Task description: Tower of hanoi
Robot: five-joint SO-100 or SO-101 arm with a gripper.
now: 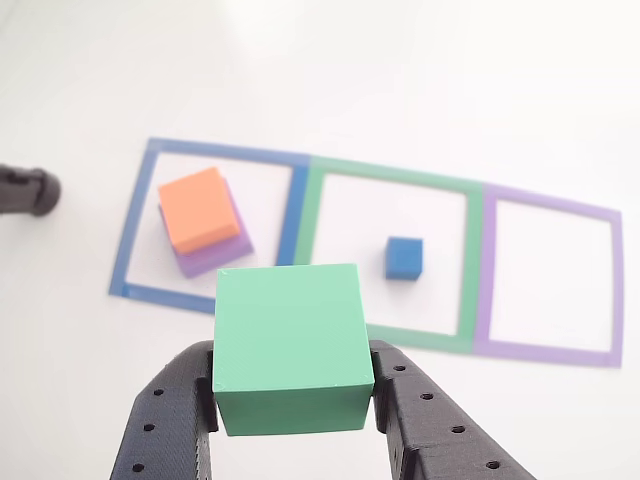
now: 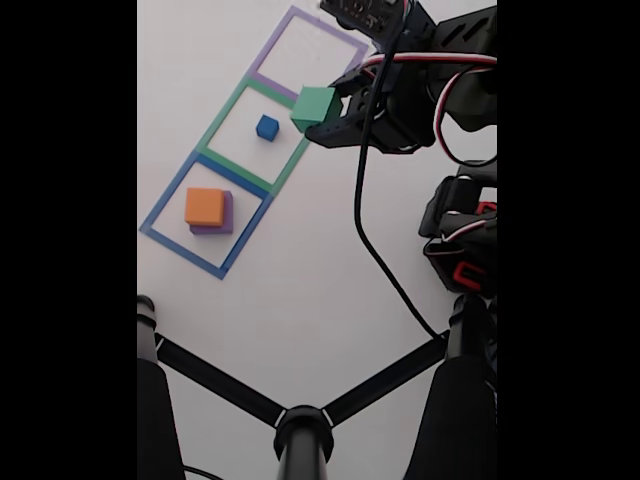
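I'm holding the green block (image 1: 290, 345) pinched in the gripper (image 1: 293, 385), lifted above the table near the green tape square (image 2: 252, 133). Blue cube (image 1: 404, 257) is sitting inside it; orange block (image 1: 197, 208) on purple block (image 1: 215, 255) in the blue tape square (image 1: 130, 235). I'm thinking: keep it level, center over the empty purple tape square (image 1: 550, 355) before lowering.

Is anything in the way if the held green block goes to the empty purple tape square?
Nothing visible. The gripper holds the green block lifted; the purple tape square is bare. The blue cube sits in the green square, off that path.
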